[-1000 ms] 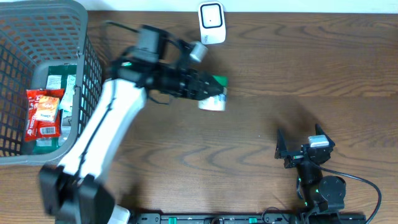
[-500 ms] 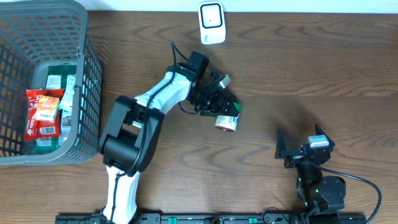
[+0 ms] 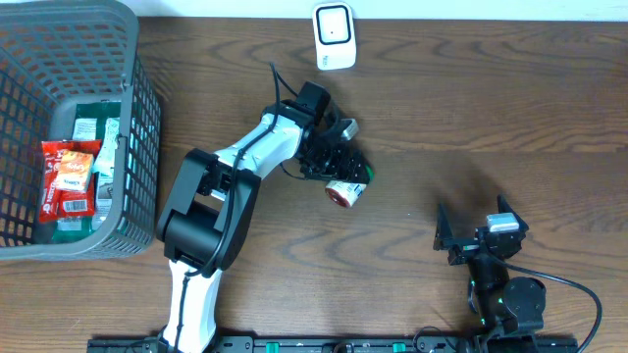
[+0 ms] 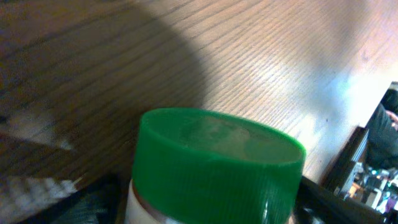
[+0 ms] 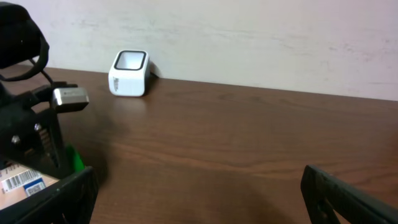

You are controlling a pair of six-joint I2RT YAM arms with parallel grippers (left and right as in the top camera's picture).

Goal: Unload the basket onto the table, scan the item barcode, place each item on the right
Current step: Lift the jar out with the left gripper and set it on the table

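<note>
Left gripper: jaws straddle a green-capped bottle lying on its side mid-table, near the white barcode scanner; clamped or loose, cannot tell. Right gripper: spread wide, empty, well apart.

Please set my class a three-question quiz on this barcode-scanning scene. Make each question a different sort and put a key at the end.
1. True or false: the white scanner sits inside the grey basket.
2. Multiple choice: what colour is the lid of the jar? A red, B green, C blue.
3. Fill the gap: the right hand stands ___, with nothing between its fingers.

Key: 1 false, since the scanner stands on the table outside the basket. 2 B. 3 open.
</note>
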